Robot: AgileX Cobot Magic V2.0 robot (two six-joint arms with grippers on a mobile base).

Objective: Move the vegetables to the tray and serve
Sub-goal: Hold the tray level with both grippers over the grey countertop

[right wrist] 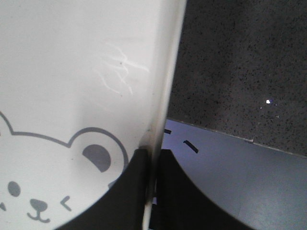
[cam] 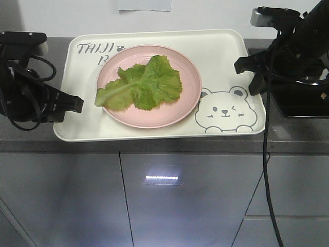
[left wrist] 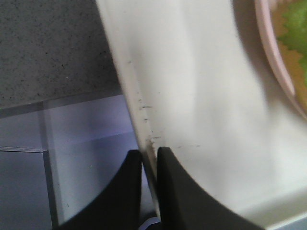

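The vegetables (cam: 141, 85), crinkly green lettuce leaves, lie on a round pink plate (cam: 175, 112) that stands on the tray (cam: 82, 77). The tray is cream, with a grey winking bear and "TAIJI" lettering, and its front edge overhangs the counter. My left gripper (cam: 77, 104) is shut on the tray's left rim. In the left wrist view, the left gripper (left wrist: 149, 153) has the tray's (left wrist: 201, 96) rim between its fingers, with plate (left wrist: 276, 52) and lettuce (left wrist: 295, 24) at the top right. My right gripper (cam: 252, 77) is shut on the right rim, and the right wrist view shows this gripper (right wrist: 152, 153) pinching the tray (right wrist: 72, 72) beside the bear's ear.
A dark speckled counter (cam: 288, 136) lies under the tray, with grey cabinet fronts (cam: 175, 206) below. A black appliance (cam: 303, 100) stands behind the right arm. A black cable (cam: 267, 170) hangs from the right arm over the cabinet front.
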